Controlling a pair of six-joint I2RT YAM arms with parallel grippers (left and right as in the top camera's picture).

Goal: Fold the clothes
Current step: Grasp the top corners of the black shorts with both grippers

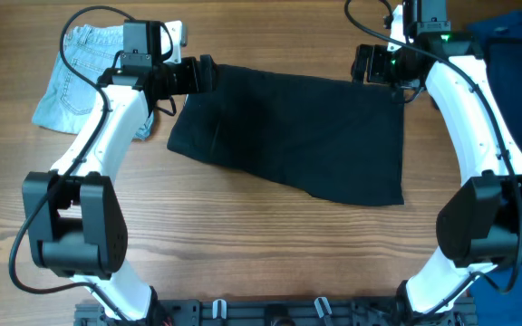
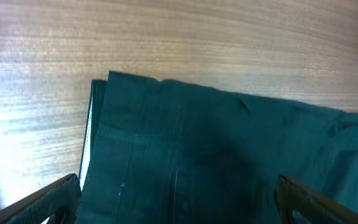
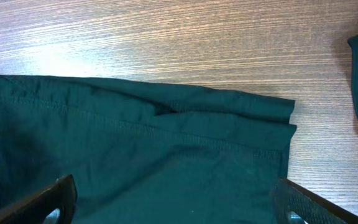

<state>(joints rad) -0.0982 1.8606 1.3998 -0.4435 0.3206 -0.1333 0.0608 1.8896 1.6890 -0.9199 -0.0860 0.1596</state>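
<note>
Black plain fabric garment (image 1: 288, 136) flat mid-table, edges layered — I judge one fold done, more left. Left gripper (image 1: 208, 72) over its 10 o'clock corner, right gripper (image 1: 362, 63) over 2 o'clock, both wide, empty.

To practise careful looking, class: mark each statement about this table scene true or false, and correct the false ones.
1. The black garment lies spread out on the table. True.
2. The shorts lie on top of the garment. False: they lie beside it, on the table.
3. The left claw and right claw are open. True.
4. The right claw holds the blue cloth. False: it is empty, at the garment's corner.
</note>
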